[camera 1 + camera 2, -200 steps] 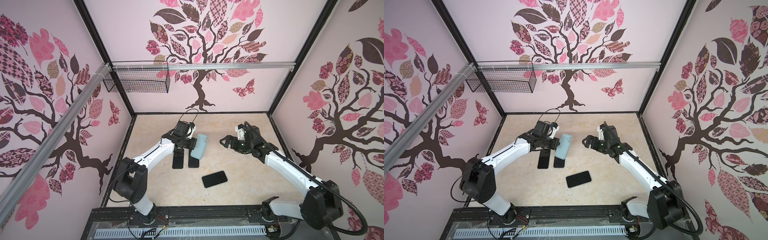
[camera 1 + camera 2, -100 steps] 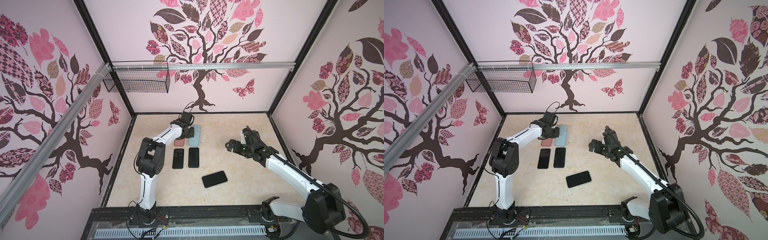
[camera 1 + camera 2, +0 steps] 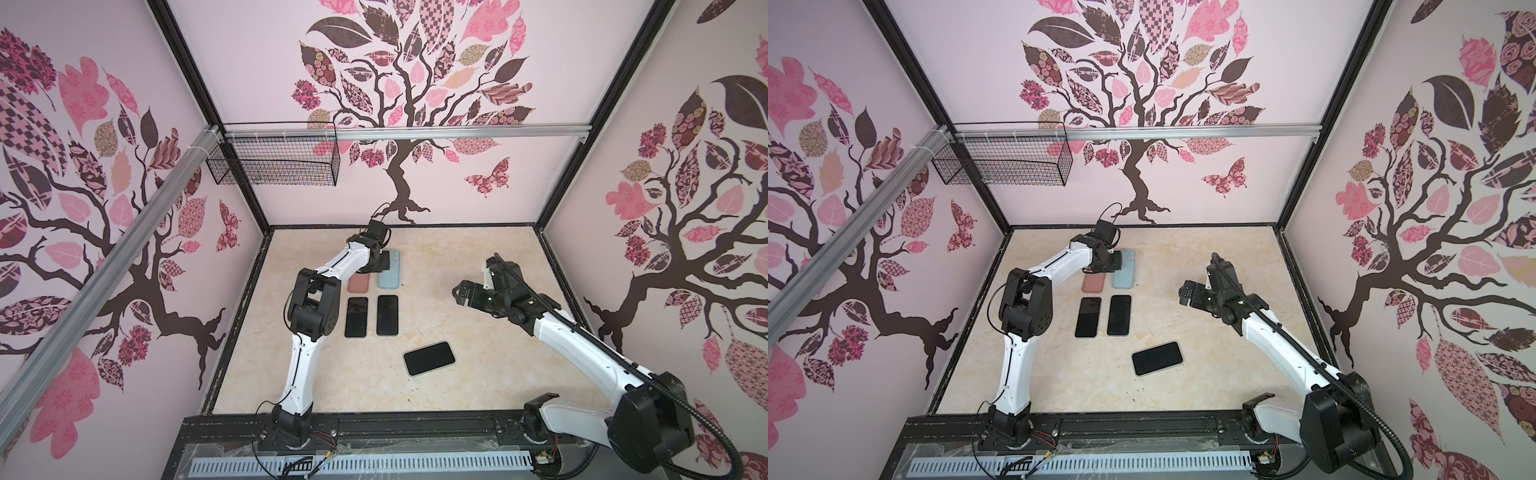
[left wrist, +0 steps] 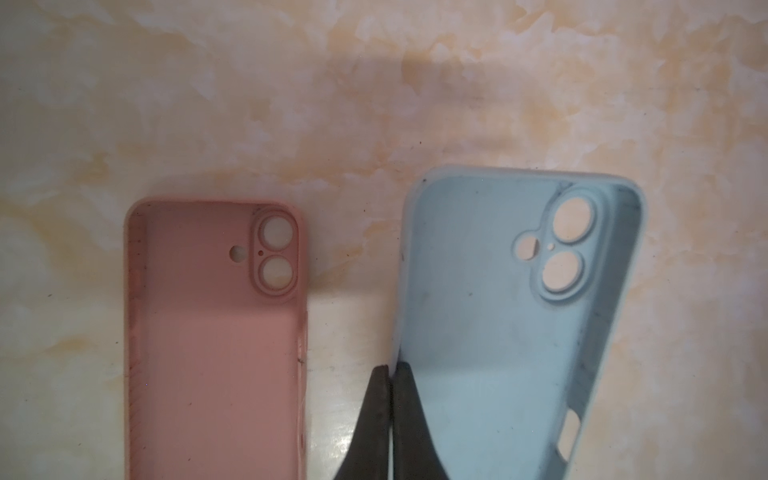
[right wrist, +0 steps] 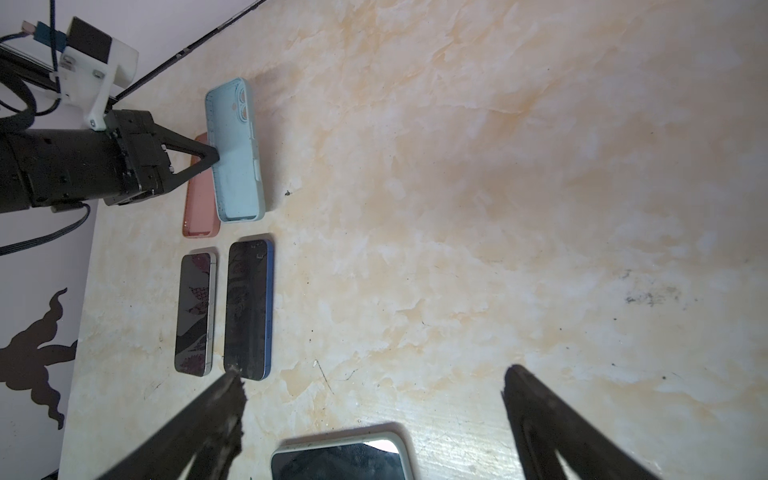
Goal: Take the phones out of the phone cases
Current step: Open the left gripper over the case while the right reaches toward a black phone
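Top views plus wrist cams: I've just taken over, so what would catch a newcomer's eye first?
The left gripper is shut on a side wall of the empty blue case, far back on the table, beside an empty pink case. Two dark phones lie side by side nearer the front, and a third phone, pale-rimmed, lies askew nearest the front. The right gripper hangs open over the table.

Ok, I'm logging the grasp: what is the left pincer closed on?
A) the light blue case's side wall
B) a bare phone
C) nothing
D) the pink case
A: the left wrist view shows the left pincer shut on the side wall of the light blue case, the pink case lying untouched beside it.
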Robot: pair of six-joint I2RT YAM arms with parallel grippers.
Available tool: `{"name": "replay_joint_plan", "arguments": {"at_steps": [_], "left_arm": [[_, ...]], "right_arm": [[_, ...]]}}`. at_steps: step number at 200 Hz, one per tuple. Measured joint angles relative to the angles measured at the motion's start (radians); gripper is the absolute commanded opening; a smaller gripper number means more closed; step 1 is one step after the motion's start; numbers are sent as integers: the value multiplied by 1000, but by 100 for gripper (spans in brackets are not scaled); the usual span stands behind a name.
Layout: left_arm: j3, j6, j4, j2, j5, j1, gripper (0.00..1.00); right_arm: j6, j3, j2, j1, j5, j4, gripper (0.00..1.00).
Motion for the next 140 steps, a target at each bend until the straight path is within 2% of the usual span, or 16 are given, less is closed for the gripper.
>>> {"name": "replay_joint_plan", "arguments": {"at_steps": [45,56,82,97,140], "left_arm": [[18,-9,-27,24,1,9,0],[23,-13,-30,24,2,11,6],[40,-28,-37,26,6,13,30],[49,-25,-42,26,12,14,39],[52,-14,-51,23,20,14,41]], "right_arm": [[-14,0,0,0,4,-5,100],[-15,0,0,0,4,-6,99],[-19,0,0,0,7,-10,100],[-22,0,0,0,11,-15,99],[-31,0,0,0,29,-39,100]]}}
